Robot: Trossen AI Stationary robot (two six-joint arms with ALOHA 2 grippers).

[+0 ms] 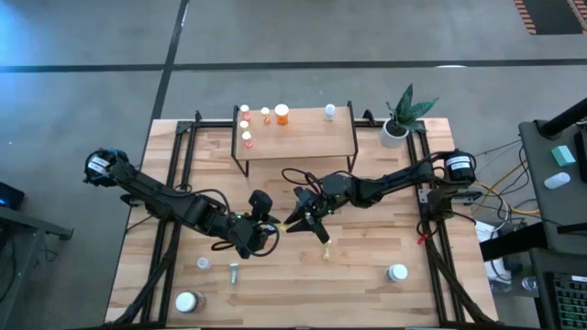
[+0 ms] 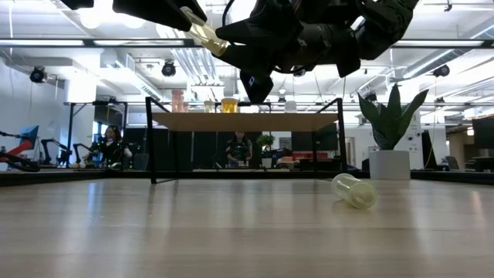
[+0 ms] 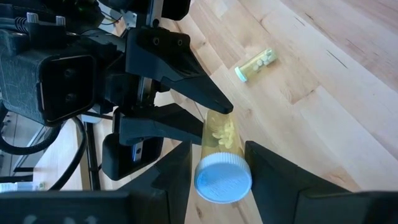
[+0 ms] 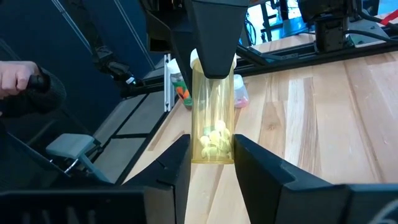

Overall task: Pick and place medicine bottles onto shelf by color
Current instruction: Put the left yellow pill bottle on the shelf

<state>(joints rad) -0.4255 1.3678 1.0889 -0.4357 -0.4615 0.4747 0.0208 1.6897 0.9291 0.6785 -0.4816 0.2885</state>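
Two sets of jaws clamp one yellow bottle point(image 4: 212, 118) mid-air over the surface centre, in front of the shelf point(image 1: 295, 139): left gripper point(image 3: 219, 163) at the cap end, right gripper point(image 4: 211, 155) at the base. Risk: either arm pulling before the other lets go twists or drops it, likely rolling toward the loose vial point(image 2: 354, 190).

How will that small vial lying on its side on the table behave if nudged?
The vial is round and on its side, so it will probably roll. Only a few pills show inside, so it is likely light. Its smooth plastic may slip in a grip.
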